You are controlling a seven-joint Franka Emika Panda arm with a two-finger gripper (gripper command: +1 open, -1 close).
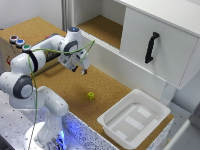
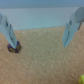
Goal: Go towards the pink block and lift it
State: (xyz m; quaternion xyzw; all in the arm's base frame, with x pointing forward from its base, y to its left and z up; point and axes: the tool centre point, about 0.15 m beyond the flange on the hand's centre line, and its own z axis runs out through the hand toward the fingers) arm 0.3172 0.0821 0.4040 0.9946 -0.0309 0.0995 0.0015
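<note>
1. We see the tool [image 1: 83, 69] left of centre in the upper half of the exterior frame, hanging above the table [image 1: 65, 85] with its fingers pointing down.
2. In the wrist frame the tool [image 2: 42, 44] stands wide: its two blue-grey fingers [image 2: 9, 31] are well apart, one at each side of the picture, and nothing sits between them.
3. We cannot find a clearly pink block in either picture. The wrist frame shows a small dark object [image 2: 14, 48] with a purplish tint on the table, just beside the tip of the finger at the frame's left; it is too blurred for us to tell whether they touch or whether this is the block.
4. In the exterior frame a small yellow-green block [image 1: 90, 95] lies on the table near the middle of the frame, below and slightly right of the tool and apart from it.
5. A white tray [image 1: 134, 119] sits at the lower right of the exterior frame, at the table's edge.
6. A white cabinet with a black handle [image 1: 151, 47] fills the upper right.
7. Coloured buttons [image 1: 19, 43] sit at the upper left edge.
</note>
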